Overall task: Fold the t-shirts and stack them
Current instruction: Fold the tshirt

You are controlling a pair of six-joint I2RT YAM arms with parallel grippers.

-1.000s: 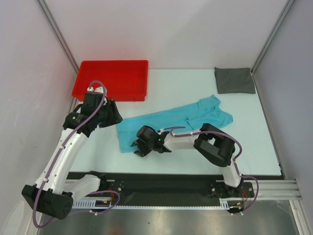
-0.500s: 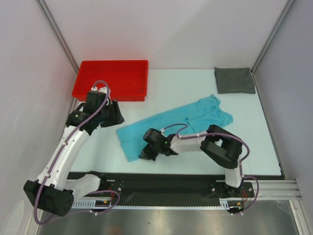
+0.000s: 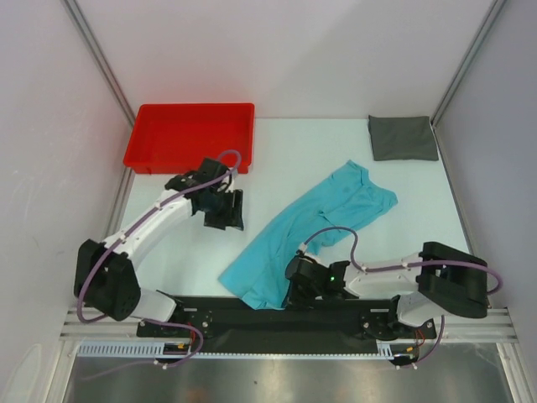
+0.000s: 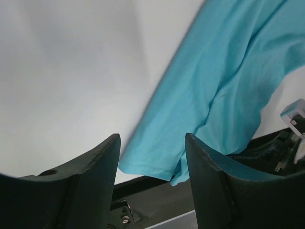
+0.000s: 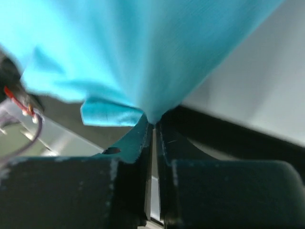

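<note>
**Now the teal shirt has been hauled to the near edge**

Over the last second the right hand [image 3: 298, 290] has drawn back towards its own base, pulling the teal t-shirt [image 3: 310, 222] with it. The shirt previously lay slantwise across the middle of the surface [image 3: 336, 151]. It is now stretched into a longer diagonal, and its lower end spills onto the black rail [image 3: 252, 315] at the front. The right wrist view shows the fingers pinched tight together with a bunch of teal cloth caught between them, so the grip holds.

The left hand [image 3: 228, 210] has swung in from beside the red tray [image 3: 195, 107] towards the centre. It hovers with its fingers spread wide and nothing between them. In its own wrist view the shirt's long edge and near corner lie just ahead of it.

The dark grey t-shirt [image 3: 403, 137] sits as a small folded rectangle in the far right corner, well apart from both arms and in the same place as before.

For the task, this looks like straightening rather than folding. The teal shirt is still twisted and unfolded, with one end partly off the working area. The likely next need is for the left hand to take a second corner so the cloth can be spread flat. Until then, stacking onto the grey shirt is some way off.
</note>
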